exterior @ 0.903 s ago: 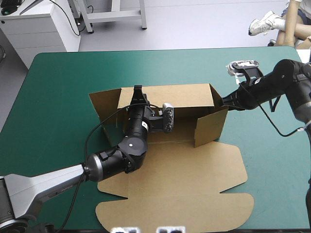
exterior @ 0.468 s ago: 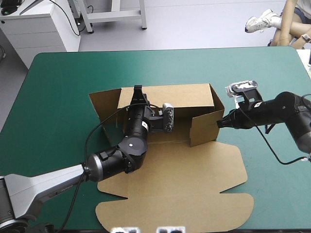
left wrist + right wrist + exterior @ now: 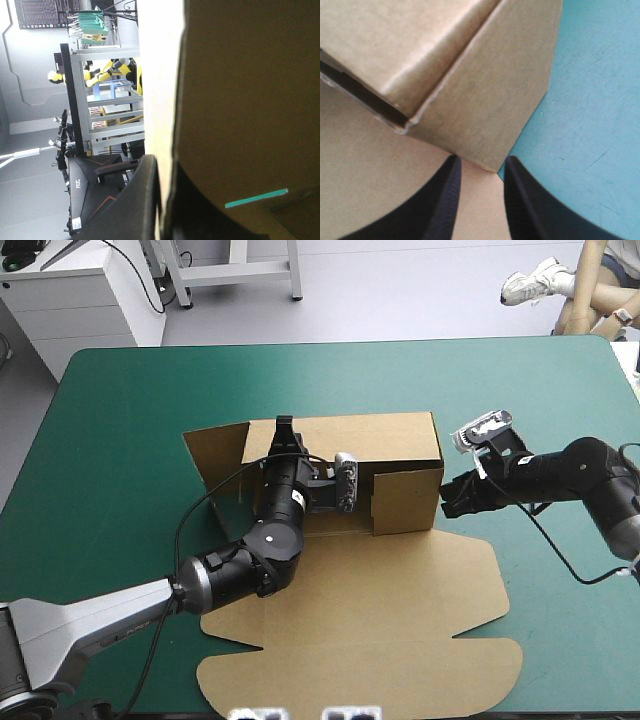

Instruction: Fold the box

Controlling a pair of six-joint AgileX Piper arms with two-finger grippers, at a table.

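The brown box [image 3: 400, 610] lies mid-table with its back wall [image 3: 340, 440] raised and its lid panel flat toward the near edge. My left gripper [image 3: 284, 430] is shut on the top edge of that back wall. In the left wrist view the board's edge [image 3: 160, 90] runs between the black fingers [image 3: 125, 210] of the left gripper [image 3: 165, 162]. The right side flap [image 3: 405, 498] stands swung inward. My right gripper [image 3: 447, 502] presses its outer face. In the right wrist view the flap's lower corner [image 3: 485, 115] meets the right gripper [image 3: 482, 162], whose fingers stand narrowly apart.
The box's left side flap [image 3: 215, 455] stands splayed outward beside my left arm. The flat lid's rounded tabs [image 3: 360, 675] reach close to the table's near edge. Teal-green cover [image 3: 120, 440] surrounds the box. A white cabinet [image 3: 80, 300] stands beyond the far left corner.
My right gripper has moved left and toward the near side, swinging the right side flap from splayed outward to folded in. The left gripper kept its hold on the back wall.
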